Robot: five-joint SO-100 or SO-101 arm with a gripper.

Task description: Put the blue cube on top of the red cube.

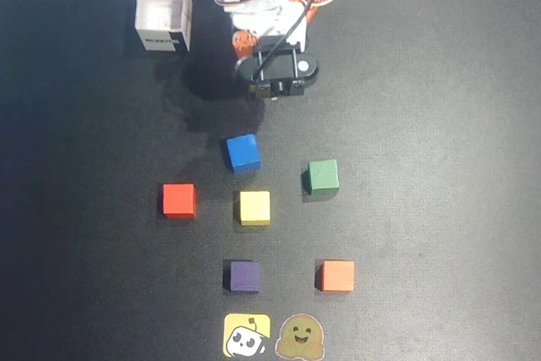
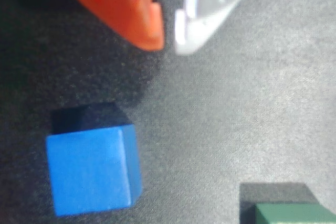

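The blue cube (image 1: pixel 243 152) sits on the black mat just below the arm in the overhead view. In the wrist view it (image 2: pixel 92 169) lies at the lower left, apart from the fingers. The red cube (image 1: pixel 179 200) sits further down to the left in the overhead view and is out of the wrist view. My gripper (image 1: pixel 260 90) hovers above the mat, short of the blue cube. In the wrist view the gripper (image 2: pixel 169 43) has its orange and white fingers nearly together with nothing between them.
A green cube (image 1: pixel 322 175) (image 2: pixel 294 214), a yellow cube (image 1: pixel 254 207), a purple cube (image 1: pixel 243 276) and an orange cube (image 1: pixel 337 276) sit around the mat. A white open box (image 1: pixel 163 13) stands at the top left. Two stickers (image 1: pixel 247 336) lie at the bottom edge.
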